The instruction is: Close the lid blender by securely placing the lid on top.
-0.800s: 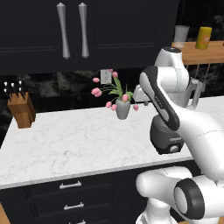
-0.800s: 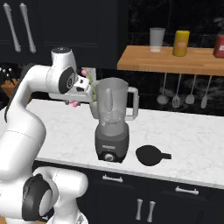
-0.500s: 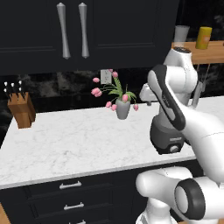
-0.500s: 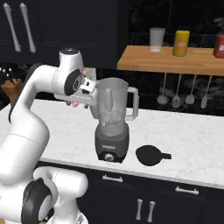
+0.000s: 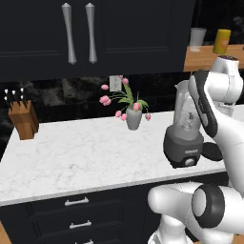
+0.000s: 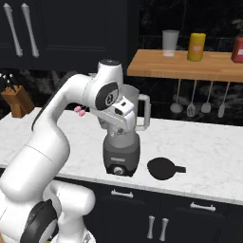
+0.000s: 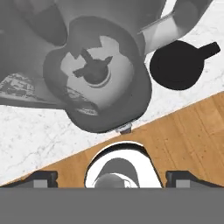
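White marble table (image 5: 71, 157), dark cabinets, wood shelf (image 6: 185, 66). Blender (image 6: 122, 142) open-topped; lid (image 6: 163, 168) flat on table just beside. Fingers (image 7: 111, 177) spread wide, empty.

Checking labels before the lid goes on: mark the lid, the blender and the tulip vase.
lid (image 6: 163, 168), right base view, centre of the black disc.
blender (image 6: 121, 156), right base view, dark grey base.
tulip vase (image 5: 134, 118), left base view, grey vase body.
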